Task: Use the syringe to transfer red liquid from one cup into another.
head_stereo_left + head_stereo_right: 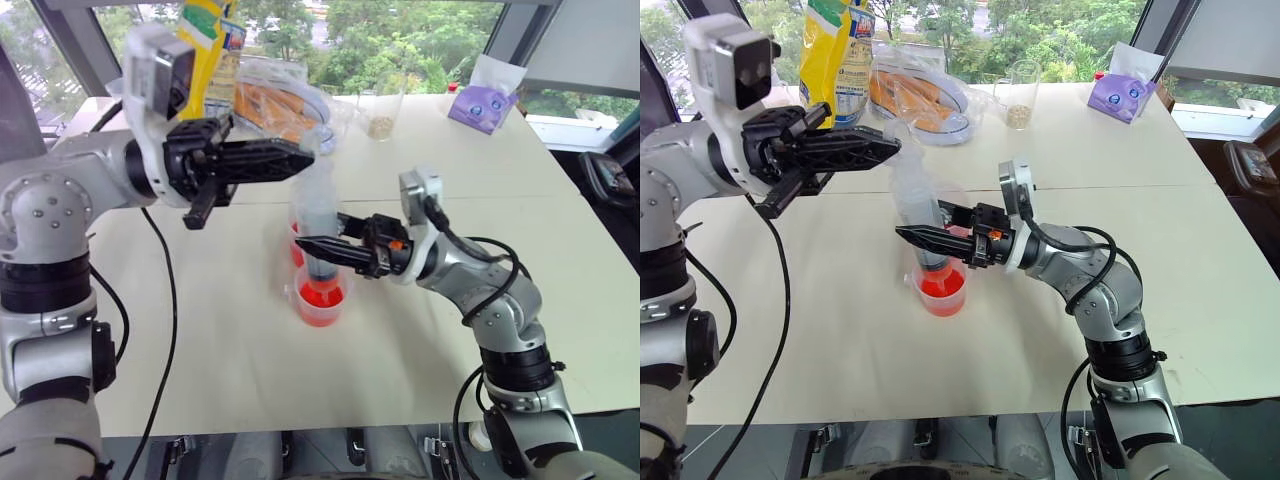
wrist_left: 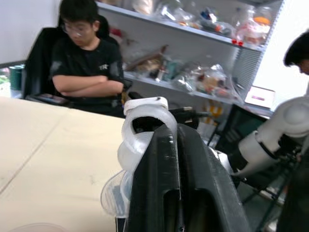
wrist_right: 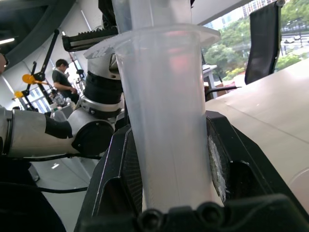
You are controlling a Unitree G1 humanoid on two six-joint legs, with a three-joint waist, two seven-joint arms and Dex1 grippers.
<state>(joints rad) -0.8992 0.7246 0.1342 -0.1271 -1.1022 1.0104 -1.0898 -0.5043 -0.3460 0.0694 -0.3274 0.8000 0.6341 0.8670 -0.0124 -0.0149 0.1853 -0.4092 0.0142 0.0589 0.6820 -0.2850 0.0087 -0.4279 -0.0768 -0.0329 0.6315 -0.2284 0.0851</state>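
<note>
The left hand rises with its two black fingers pressed together, and the syringe's white plunger top sits right against their tips. A pale tabletop stretches behind. Beyond it a person in a black shirt sits with arms crossed before cluttered shelves, and the robot's own grey right arm shows nearby.

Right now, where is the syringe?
In the left eye view, mid-table, the syringe stands upright over the small handled cup, its barrel clamped by the right gripper, its plunger top at the left gripper.
</note>
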